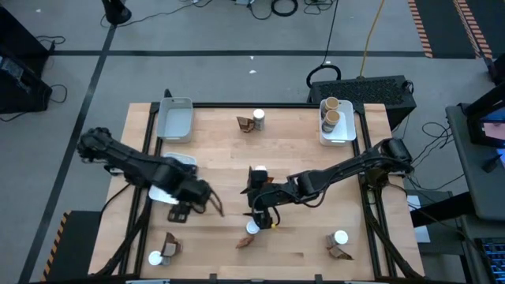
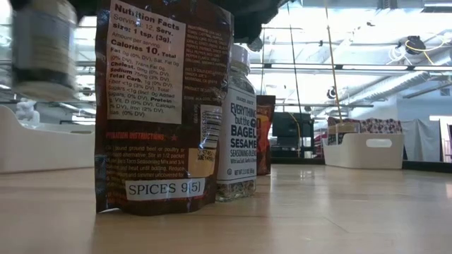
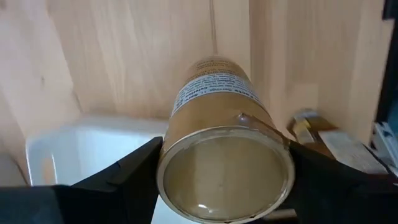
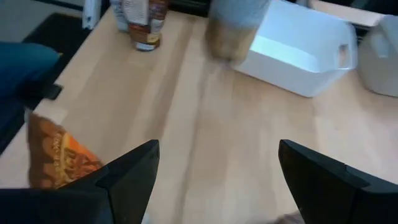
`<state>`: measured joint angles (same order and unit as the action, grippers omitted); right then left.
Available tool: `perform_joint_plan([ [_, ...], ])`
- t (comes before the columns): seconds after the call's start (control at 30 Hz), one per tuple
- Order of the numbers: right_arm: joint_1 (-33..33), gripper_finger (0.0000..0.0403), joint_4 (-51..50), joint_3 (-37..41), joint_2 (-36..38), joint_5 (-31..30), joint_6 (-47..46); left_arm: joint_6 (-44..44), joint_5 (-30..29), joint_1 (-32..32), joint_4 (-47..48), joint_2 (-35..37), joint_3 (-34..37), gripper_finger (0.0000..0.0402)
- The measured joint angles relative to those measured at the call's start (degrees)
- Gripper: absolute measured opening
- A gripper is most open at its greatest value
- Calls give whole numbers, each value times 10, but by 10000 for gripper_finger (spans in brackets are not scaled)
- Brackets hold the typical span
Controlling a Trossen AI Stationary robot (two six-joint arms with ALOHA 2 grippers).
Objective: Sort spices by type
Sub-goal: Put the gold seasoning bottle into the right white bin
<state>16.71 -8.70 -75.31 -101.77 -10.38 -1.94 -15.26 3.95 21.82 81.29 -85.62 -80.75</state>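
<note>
Left gripper (image 3: 221,180) is clamped on a tan spice jar (image 3: 224,149), fingers on either side of it, jar bottom toward the wrist camera. It hangs over the table's left part, beside a white tray (image 3: 93,146) near the left edge. In the high view the left gripper (image 1: 192,201) sits just inward of that tray (image 1: 175,162).

Right gripper (image 4: 214,186) has its fingers spread wide with nothing between them. In the high view it (image 1: 260,209) is over the table's middle, reaching in from the right edge.

Around the right gripper: a white-lidded jar (image 1: 259,171) just behind it, another white-lidded jar (image 1: 252,228) and a brown packet (image 1: 245,241) just in front, toward the front edge.

Other spices:
- back edge, middle: packet (image 1: 245,124) touching a white-lidded jar (image 1: 258,117)
- front-left corner: white-lidded jar (image 1: 155,258) beside a packet (image 1: 170,246)
- front-right corner: white-lidded jar (image 1: 341,237) beside a packet (image 1: 340,252)
- back-right tray (image 1: 349,136): two tan-topped jars (image 1: 331,113)

Back-left tray (image 1: 175,121) holds nothing visible.

Low view: a packet labelled "SPICES" (image 2: 164,106) stands upright close to the lens, blocking much of the table; a seasoning jar (image 2: 236,134) stands just beside it.
</note>
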Motion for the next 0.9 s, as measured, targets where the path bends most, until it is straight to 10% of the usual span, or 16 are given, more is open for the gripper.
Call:
perform_joint_plan([
  [0.73,7,313,-81,0,20,-18,-29,191,3,-39,-115,-177,-1,283],
  [0.9,7,313,-83,0,20,-18,-28,181,5,-39,-117,-179,1,344],
])
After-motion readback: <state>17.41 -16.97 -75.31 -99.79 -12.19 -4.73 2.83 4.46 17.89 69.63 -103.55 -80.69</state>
